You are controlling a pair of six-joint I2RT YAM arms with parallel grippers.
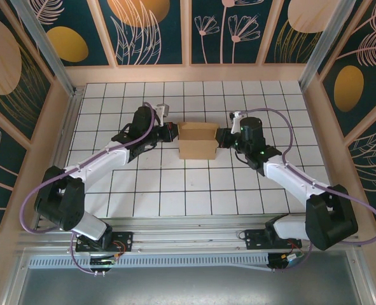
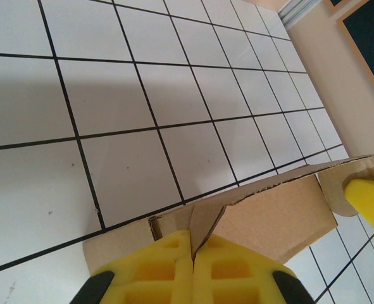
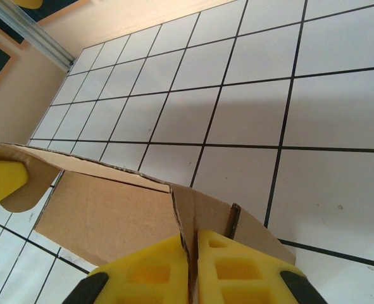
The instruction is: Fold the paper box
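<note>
The plain brown cardboard paper box (image 1: 197, 141), half-formed in the middle of the white gridded tabletop (image 1: 207, 190), is pinched at opposite end walls by the left hand (image 1: 170, 132) and right hand (image 1: 223, 136), so both should move evenly together to avoid tearing it.

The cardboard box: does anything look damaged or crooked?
Nothing broken. The paper box sits half folded, open on top, pinched at its ends by the left gripper and right gripper; its cut edges look slightly ragged.
</note>
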